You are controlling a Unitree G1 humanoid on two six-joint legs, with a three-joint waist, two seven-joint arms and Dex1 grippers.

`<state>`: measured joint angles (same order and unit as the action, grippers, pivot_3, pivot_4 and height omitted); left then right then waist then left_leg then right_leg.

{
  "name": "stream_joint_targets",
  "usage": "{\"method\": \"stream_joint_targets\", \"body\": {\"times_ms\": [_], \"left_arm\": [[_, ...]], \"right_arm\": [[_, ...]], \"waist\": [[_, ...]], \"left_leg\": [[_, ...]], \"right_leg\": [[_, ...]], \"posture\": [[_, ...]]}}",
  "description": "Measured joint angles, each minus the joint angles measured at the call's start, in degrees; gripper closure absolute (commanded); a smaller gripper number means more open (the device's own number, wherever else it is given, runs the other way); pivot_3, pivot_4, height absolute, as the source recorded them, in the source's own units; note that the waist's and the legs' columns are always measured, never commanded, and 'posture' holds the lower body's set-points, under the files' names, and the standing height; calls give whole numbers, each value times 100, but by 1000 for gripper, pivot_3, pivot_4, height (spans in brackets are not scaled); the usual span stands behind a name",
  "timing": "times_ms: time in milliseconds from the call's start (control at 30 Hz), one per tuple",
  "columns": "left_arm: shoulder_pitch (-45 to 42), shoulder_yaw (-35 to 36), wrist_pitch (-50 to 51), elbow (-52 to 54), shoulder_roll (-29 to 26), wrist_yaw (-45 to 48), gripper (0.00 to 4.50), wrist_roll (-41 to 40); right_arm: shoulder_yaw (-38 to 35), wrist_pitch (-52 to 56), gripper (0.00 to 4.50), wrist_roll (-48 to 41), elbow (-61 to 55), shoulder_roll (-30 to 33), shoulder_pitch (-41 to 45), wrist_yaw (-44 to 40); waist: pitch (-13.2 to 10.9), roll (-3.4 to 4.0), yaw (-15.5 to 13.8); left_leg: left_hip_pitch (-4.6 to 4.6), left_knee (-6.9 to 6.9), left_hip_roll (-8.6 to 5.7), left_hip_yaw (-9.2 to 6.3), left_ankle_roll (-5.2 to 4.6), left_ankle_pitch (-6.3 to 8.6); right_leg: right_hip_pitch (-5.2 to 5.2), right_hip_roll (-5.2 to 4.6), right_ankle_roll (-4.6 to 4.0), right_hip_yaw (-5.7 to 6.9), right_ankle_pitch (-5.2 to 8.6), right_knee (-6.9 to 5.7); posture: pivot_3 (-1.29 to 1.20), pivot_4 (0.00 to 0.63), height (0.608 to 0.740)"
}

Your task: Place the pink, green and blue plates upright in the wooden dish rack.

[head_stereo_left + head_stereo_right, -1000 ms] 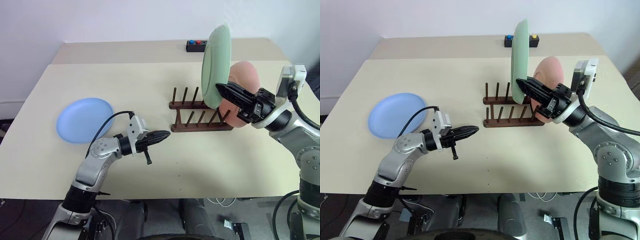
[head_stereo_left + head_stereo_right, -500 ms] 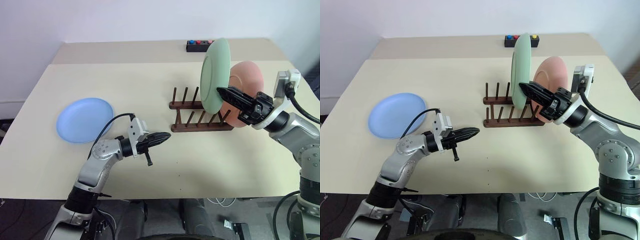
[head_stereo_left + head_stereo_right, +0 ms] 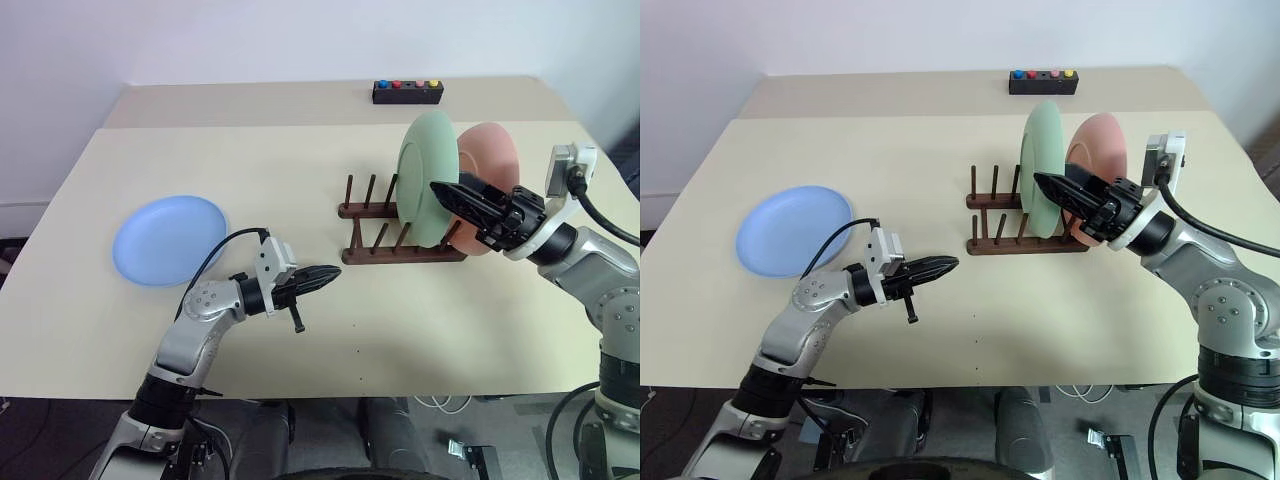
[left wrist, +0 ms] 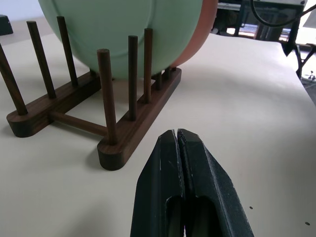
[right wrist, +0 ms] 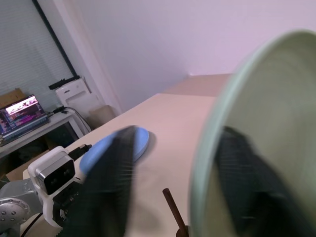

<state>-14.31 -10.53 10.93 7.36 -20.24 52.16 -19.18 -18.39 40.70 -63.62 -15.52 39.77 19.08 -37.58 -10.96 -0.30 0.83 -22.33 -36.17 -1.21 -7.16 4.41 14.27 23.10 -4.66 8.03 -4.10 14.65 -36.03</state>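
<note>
The green plate (image 3: 425, 170) stands upright between the pegs of the wooden dish rack (image 3: 395, 257), just left of the pink plate (image 3: 492, 155), which also stands upright in it. My right gripper (image 3: 440, 190) is open. Its spread fingers (image 5: 106, 187) straddle the green plate's rim (image 5: 207, 148) on the side facing me. The blue plate (image 3: 170, 238) lies flat on the table at the far left. My left gripper (image 3: 325, 275) is shut and empty, held level between the blue plate and the rack, pointing at the rack's near end (image 4: 123, 143).
A black box with coloured buttons (image 3: 407, 92) sits at the far edge of the beige table (image 3: 300, 170). The rack's left-hand peg slots (image 3: 370, 190) hold nothing. Bare tabletop lies between the blue plate and the rack.
The green plate has dropped from up in the air into the rack beside the pink plate. My right gripper has opened off it. The left arm has stayed put.
</note>
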Motion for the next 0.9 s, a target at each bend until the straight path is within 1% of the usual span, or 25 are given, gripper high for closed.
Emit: {"method": "stream_joint_targets", "body": {"times_ms": [33, 67, 533, 833, 900], "left_arm": [[0, -2, 3, 0, 0, -4, 4500, 0], [-1, -2, 7, 0, 1, -9, 4500, 0], [-55, -5, 112, 2, 4, -41, 4500, -2], [-123, -5, 117, 2, 17, -38, 4500, -4], [-122, -5, 118, 2, 14, -39, 4500, -3]], "right_arm": [[0, -10, 150, 41, 0, 0, 0, 4], [0, -23, 64, 72, 0, 0, 0, 7], [-4, -239, 64, 682, -56, 16, 90, 11], [2, -442, 64, 1155, -454, 222, 342, -2], [24, -547, 64, 1394, -548, 372, 377, -25]], "waist": [[0, 0, -1], [0, 0, -1], [0, 0, 3], [0, 0, -1], [0, 0, -1]], "left_leg": [[0, 0, 0, 0, 0, 0], [0, 0, 0, 0, 0, 0], [0, 0, 0, 0, 0, 0], [-1, 1, 0, 0, 0, 0], [-3, 1, 0, 1, 0, 0]], "right_leg": [[0, 0, 0, 0, 0, 0], [0, 0, 0, 0, 0, 0], [1, 0, 0, 0, 0, 0], [2, 0, 0, 0, 0, 1], [3, 0, 0, 0, 0, 1]], "posture": [[0, 150, 740], [0, 150, 740], [0, 150, 740], [0, 150, 740], [0, 150, 740]]}}
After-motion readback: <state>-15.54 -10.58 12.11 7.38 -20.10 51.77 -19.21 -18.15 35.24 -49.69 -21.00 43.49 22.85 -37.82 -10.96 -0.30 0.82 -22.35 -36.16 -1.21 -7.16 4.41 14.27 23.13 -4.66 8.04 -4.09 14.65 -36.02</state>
